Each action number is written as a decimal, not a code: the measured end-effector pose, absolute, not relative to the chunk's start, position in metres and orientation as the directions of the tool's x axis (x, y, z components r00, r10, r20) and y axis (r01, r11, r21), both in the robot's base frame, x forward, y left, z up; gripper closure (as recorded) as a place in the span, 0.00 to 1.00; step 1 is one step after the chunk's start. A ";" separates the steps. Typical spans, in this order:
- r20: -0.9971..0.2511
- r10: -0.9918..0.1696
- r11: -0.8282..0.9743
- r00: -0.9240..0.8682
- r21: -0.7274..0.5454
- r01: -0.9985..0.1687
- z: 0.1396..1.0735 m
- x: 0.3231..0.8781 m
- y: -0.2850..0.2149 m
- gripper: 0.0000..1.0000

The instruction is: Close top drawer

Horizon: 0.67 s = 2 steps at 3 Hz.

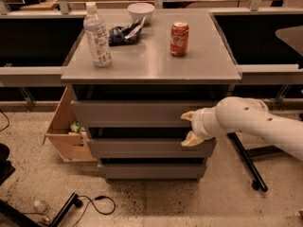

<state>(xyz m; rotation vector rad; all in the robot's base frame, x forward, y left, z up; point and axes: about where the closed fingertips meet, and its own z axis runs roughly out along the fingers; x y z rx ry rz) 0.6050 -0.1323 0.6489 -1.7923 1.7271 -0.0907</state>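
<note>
Matte-grey panels form the three drawer fronts of the cabinet point(156, 63). The top drawer point(128, 113) sits directly under the cabinet top and stands slightly proud of the cabinet body. A dark gap shows between its upper edge and the cabinet top, so it is judged to be open by a small margin. The gripper point(188, 127) is at the right end of the cabinet front, on a white arm reaching in from the cabinet's right side. Its two fingers are spread apart, one above the other, with nothing held between them. The upper fingertip point(187, 115) lies at the right end of the top drawer front, and the lower one is in front of the middle drawer point(142, 148). Whether the upper finger presses on the panel or only meets it cannot be determined. Step in hand: closing the fingers, with the drawer not yet being pushed. The next move calls for a straight push into the cabinet, square to the front, until the panel is flush. Because contact is at the right end rather than the centre, the drawer may skew on its runners, so the force should be level and steady. On the cabinet top stand a water bottle point(97, 34), a red can point(179, 32), a bowl point(141, 11) and a dark bag point(124, 33); a hard stop could rock the bottle. A cardboard box point(64, 134) rests against the cabinet's left side, out of the drawer's path.
</note>
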 end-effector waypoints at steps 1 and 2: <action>-0.342 -0.924 0.019 0.173 -0.493 -0.870 0.687 0.576 -0.142 0.63; -0.268 -0.938 -0.055 0.220 -0.512 -0.857 0.758 0.545 -0.171 0.86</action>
